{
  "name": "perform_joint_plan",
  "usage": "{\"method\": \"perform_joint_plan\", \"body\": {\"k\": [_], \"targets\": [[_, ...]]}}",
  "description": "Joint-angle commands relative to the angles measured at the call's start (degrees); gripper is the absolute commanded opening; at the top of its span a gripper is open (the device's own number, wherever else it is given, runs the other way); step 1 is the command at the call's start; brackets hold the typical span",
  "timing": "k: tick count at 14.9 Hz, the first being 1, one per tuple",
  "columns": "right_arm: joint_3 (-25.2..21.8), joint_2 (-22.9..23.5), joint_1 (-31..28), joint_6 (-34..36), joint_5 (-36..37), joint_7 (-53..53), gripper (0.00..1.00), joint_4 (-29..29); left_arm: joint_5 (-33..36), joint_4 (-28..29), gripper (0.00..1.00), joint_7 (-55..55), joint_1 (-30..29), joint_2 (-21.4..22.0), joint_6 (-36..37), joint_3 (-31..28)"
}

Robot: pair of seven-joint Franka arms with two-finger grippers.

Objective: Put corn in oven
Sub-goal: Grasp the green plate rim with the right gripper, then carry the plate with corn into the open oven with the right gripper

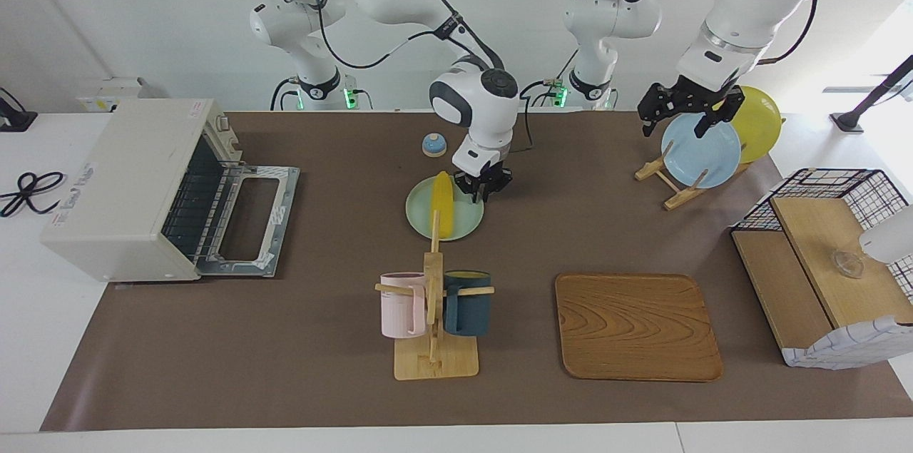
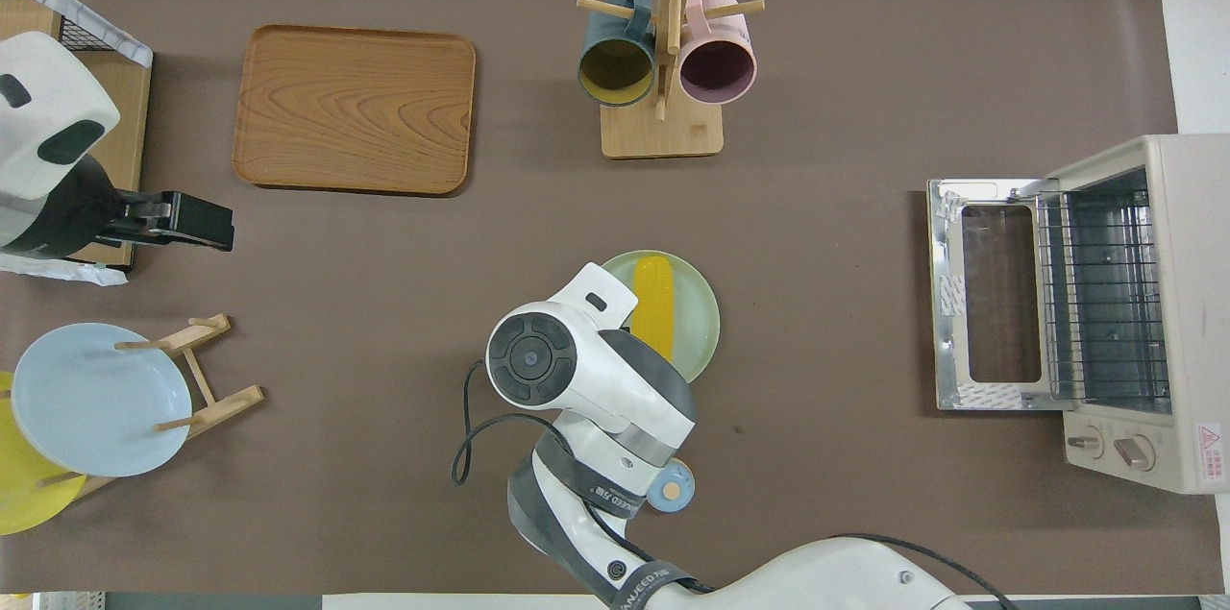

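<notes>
The yellow corn [image 1: 444,205] lies on a pale green plate [image 1: 421,223] in the middle of the table; it also shows in the overhead view [image 2: 654,305]. My right gripper [image 1: 483,189] is low over the plate's edge nearest the robots, right beside the corn's end, fingers apart and empty. The cream-white oven [image 1: 118,185] stands at the right arm's end of the table, its door [image 1: 250,225] dropped open and its wire rack [image 2: 1100,293] showing. My left gripper [image 1: 683,114] is open and empty, raised over the table between the plate rack and the wooden tray, and waits.
A wooden mug rack [image 1: 434,310] with a pink mug and a dark blue mug stands farther from the robots than the green plate. A wooden tray [image 1: 637,324], a rack with a blue plate [image 1: 702,153] and a yellow plate, a wire basket [image 1: 827,253] and a small blue bell [image 1: 434,145] also stand here.
</notes>
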State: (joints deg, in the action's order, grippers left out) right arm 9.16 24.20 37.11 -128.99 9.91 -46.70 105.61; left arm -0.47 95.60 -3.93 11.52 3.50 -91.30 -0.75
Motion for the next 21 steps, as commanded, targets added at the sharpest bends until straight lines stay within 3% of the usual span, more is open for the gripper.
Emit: {"method": "perform_joint_plan", "body": {"k": [1,3,11,15,21], "targets": [[0.2,-2.0,-0.3,-0.9,0.8,0.8,0.17,2.3,-0.9,0.8,1.0,0.0,-0.9,0.5,-1.0,0.7],[0.2,-2.3,-0.2,-0.9,0.9,0.8,0.0,3.0,-0.9,0.8,1.0,0.0,-0.9,0.5,-0.9,0.7],[0.2,-3.2,0.2,-1.1,4.3,1.1,0.0,5.5,-0.8,0.8,1.0,-0.1,-0.9,0.6,-0.5,0.4],[0.2,-3.4,0.2,2.4,8.0,2.1,0.0,4.9,-0.8,0.8,1.0,0.0,-1.1,0.7,-0.5,0.4],[0.0,-3.4,-1.3,10.5,10.0,7.1,0.0,-0.7,-0.8,0.8,1.0,0.0,-1.1,0.8,0.0,0.4]]}}
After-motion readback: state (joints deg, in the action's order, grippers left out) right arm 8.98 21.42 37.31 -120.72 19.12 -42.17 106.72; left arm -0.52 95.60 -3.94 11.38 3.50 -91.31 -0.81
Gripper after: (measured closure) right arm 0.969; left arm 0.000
